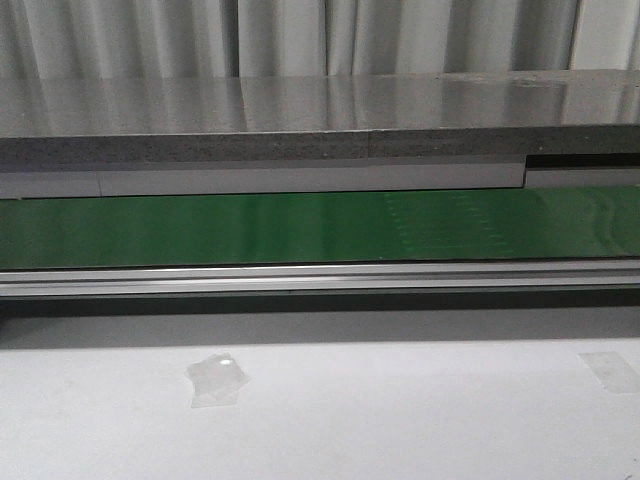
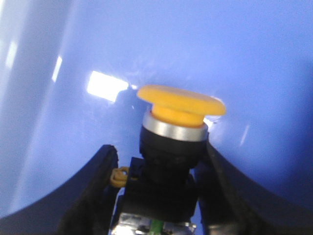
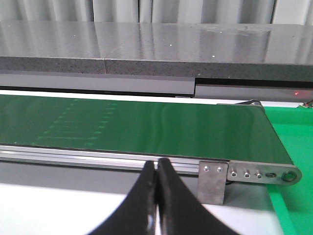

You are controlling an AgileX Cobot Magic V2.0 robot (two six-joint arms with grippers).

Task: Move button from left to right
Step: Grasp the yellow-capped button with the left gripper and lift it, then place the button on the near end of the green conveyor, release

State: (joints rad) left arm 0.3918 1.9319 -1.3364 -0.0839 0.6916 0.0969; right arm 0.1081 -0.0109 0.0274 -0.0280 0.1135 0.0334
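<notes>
Blue fills the left wrist view: the glossy inner wall of a blue container point(image 2: 205, 54), with bright glints of light on it. Inside that container sits the button point(image 2: 171, 147), its yellow-orange mushroom cap on a silver ring above a black boxy body, with a small yellow loop at one side and a green sliver low down. The left gripper point(image 2: 159, 191) has its two black fingers point(image 2: 93, 196) on either side of the black body, close against it and apparently pinching it (the view is too tight to show whether the button rests on the container's floor or is lifted clear).

Only this wrist camera shows the button and the container; the front view shows neither, and no arm either. It shows a green conveyor belt point(image 1: 300, 228) with an aluminium rail along its near edge, a grey stone-like ledge point(image 1: 300, 120) behind it, and a pale table point(image 1: 400, 420) bearing two pieces of clear tape point(image 1: 217, 379).

The right wrist view looks over the same belt point(image 3: 146, 129) to its end roller bracket, with a green surface point(image 3: 293, 142) beyond it. The right gripper point(image 3: 156, 196) has its fingers pressed together, holding nothing.
</notes>
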